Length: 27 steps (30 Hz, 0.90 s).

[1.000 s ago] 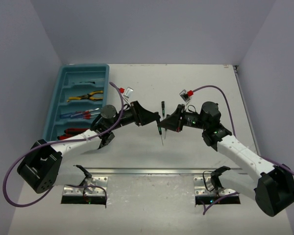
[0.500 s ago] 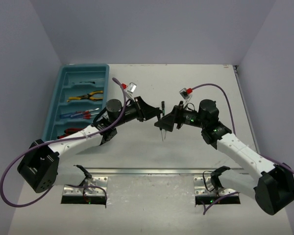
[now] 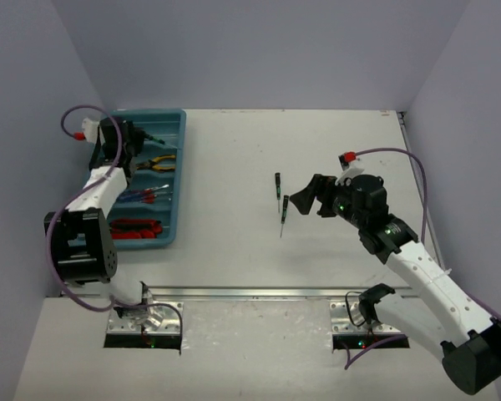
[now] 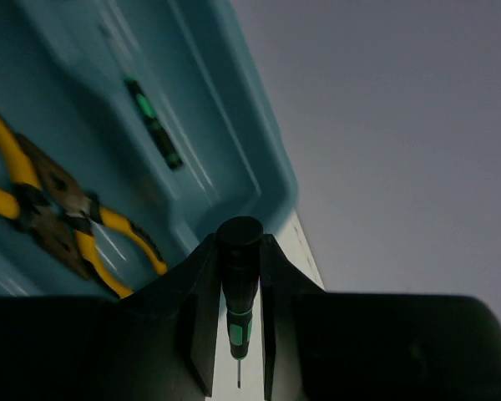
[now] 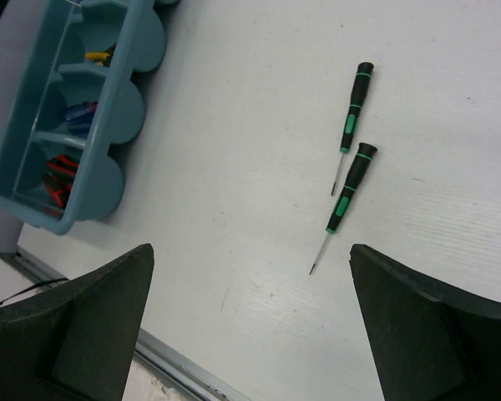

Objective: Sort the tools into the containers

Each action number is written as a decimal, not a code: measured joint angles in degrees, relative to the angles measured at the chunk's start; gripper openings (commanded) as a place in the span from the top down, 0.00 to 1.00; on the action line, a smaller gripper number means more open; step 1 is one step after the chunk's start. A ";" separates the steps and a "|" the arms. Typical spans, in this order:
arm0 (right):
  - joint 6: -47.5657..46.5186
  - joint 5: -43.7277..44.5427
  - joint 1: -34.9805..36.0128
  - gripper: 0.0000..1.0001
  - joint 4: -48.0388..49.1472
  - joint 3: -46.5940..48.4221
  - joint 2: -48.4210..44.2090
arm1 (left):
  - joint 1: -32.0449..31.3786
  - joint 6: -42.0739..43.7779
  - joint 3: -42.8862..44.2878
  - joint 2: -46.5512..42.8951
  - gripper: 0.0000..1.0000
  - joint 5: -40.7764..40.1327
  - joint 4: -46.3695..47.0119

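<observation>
Left end effector (image 4: pixel 238 251) clenched on green screwdriver (image 4: pixel 239 292) by tray (image 4: pixel 259 159) rim, right end effector (image 5: pixel 250 251) released; mistimed drop may land it outside.

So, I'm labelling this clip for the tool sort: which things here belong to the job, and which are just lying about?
Job: tray; in it pliers, blue screwdrivers, red tools; two loose green screwdrivers; held screwdriver in left gripper.
Lying about: purple cables, metal plates.
</observation>
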 measured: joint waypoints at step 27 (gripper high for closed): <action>0.20 6.08 -0.20 0.01 -7.58 4.84 18.11 | 5.74 -0.01 28.50 17.43 0.00 0.72 -10.57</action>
